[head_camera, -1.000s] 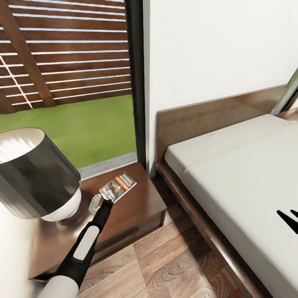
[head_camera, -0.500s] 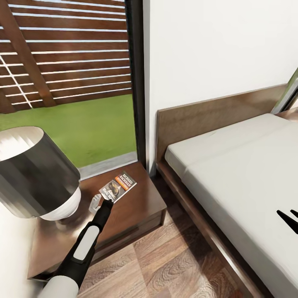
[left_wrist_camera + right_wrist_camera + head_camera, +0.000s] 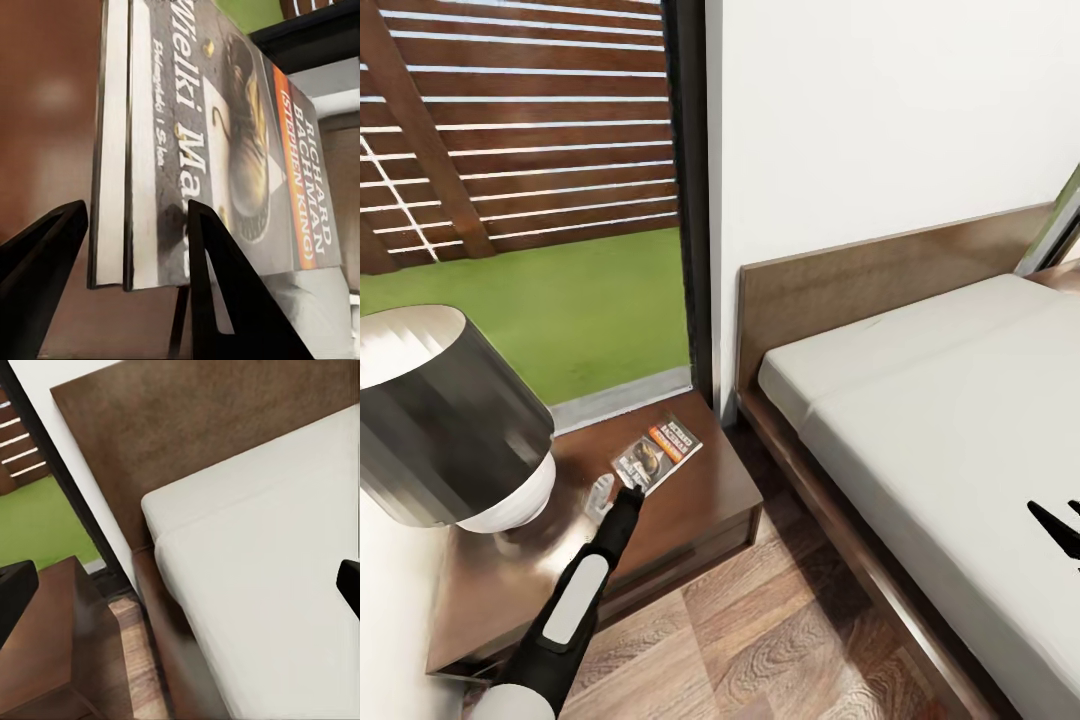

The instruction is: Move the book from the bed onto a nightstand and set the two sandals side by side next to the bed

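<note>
The book, a dark paperback with an orange band, is held just above the glossy reddish-brown nightstand beside the bed. My left gripper is closed on the book's near edge. In the left wrist view the book shows close up, with the left gripper holding its black fingers on either side of the book's near corner. My right gripper hovers open over the pale mattress, and in its wrist view the right gripper has its fingers far apart. The two sandals are out of view.
A lamp with a large metallic shade stands on the nightstand's left part, close to my left arm. Behind it is a tall dark-framed window. A strip of wood-plank floor runs between nightstand and bed frame.
The book is still held above the nightstand and is slightly further right. My left gripper has kept hold of it and moved a little right with it. The right arm is unchanged.
</note>
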